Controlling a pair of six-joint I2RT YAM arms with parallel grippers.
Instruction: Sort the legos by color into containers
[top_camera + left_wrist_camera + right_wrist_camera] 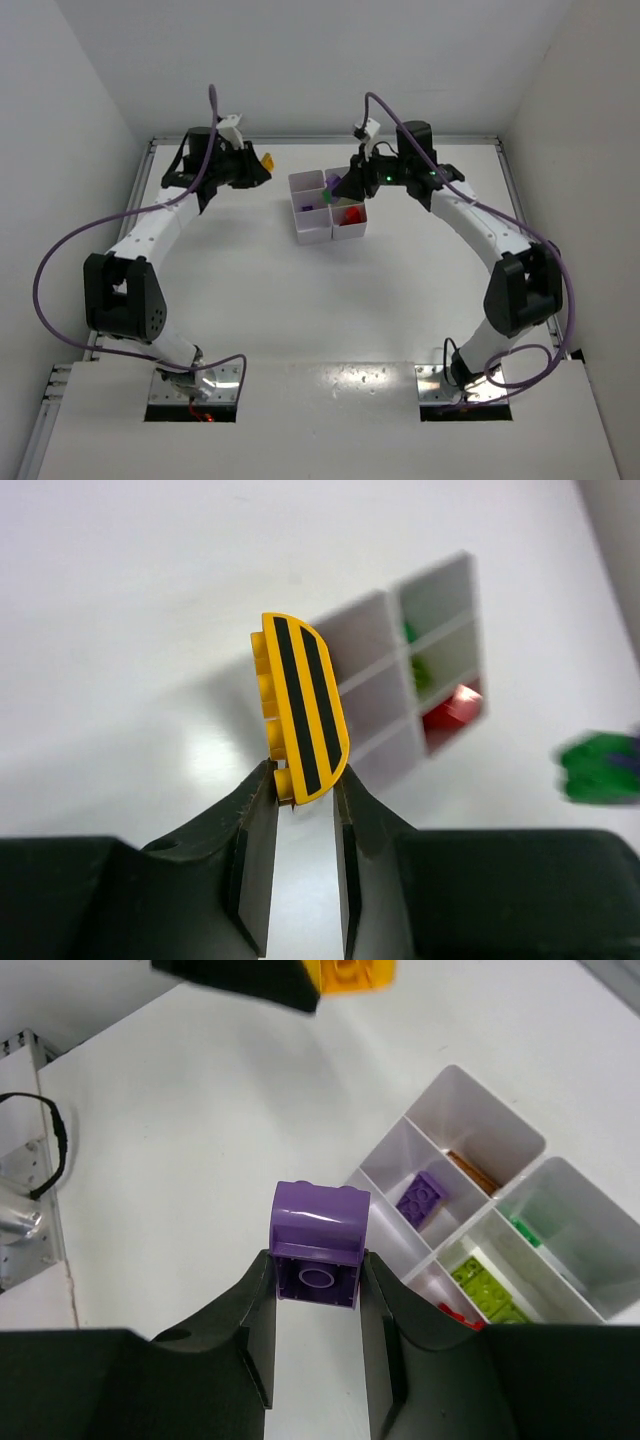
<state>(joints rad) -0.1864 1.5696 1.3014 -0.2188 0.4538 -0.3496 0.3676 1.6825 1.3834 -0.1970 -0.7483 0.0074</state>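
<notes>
Working from the near edge of the white table [300, 300], I am reaching both arms out. My left gripper [305, 780] is pinching a yellow brick [305, 715] with black stripes. Its two fingers are pressing on the brick's lower end while the rounded end is standing clear above them (the studs are facing left in the wrist view). My right gripper [317, 1275] is clamping a purple brick [318, 1245] between its fingers, curved top up, hollow underside facing the wrist camera. Both bricks are hanging in the air above the table.

Beyond the fingers, the white tray [478, 1095] is sitting toward the far middle of the table, between the two grippers. Seen from above, my left gripper is hovering off the tray's left side, apart from it. My right gripper is hovering over the tray's far right part.

In the right wrist view, a second purple brick [425, 1198] is lying in one compartment and an orange-brown piece [470, 1170] in the compartment next to it. Lime-green bricks [485, 1285] are lying in another, with a dark green piece [522, 1228] in the one beside that. A red brick [455, 1312] is showing partly behind my right finger.
</notes>
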